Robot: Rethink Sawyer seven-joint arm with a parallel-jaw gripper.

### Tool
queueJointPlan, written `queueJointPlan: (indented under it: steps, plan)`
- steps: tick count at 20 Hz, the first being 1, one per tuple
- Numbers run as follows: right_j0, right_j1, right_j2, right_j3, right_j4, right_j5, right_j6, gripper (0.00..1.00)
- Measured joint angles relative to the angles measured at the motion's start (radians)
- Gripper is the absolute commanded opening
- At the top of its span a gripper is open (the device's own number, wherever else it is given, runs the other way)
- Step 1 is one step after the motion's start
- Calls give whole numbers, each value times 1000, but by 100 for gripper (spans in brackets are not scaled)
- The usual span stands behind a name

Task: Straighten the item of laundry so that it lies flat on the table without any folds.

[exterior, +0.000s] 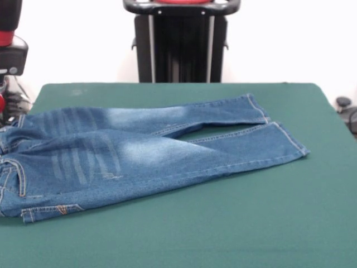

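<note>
A small pair of blue denim jeans with faded, whiskered thighs and tan stitching (128, 159) lies on the large rectangular table covered in dark green felt-like cloth (234, 223). The waistband end runs off the left edge of the front view; the two legs extend toward the right. The leg hems rest well short of the table's right edge. The legs lie close together, parting slightly near the hems, where a sliver of green cloth shows between them. The fabric appears largely flat, with shallow creases across the thighs. Beyond the table's far edge stands a black upright pedestal (181, 47). The robot's hand does not appear in this view, so its state cannot be told.
</note>
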Motion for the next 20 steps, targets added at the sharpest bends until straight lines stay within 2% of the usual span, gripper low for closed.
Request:
queueJointPlan:
  steps: [10, 17, 20]
  plan:
    - [24, -30, 0, 13, 30, 40, 0, 100]
    - [22, -112, 0, 98, 109, 147, 0, 100]
    - [20, -135, 0, 131, 125, 155, 0, 100]
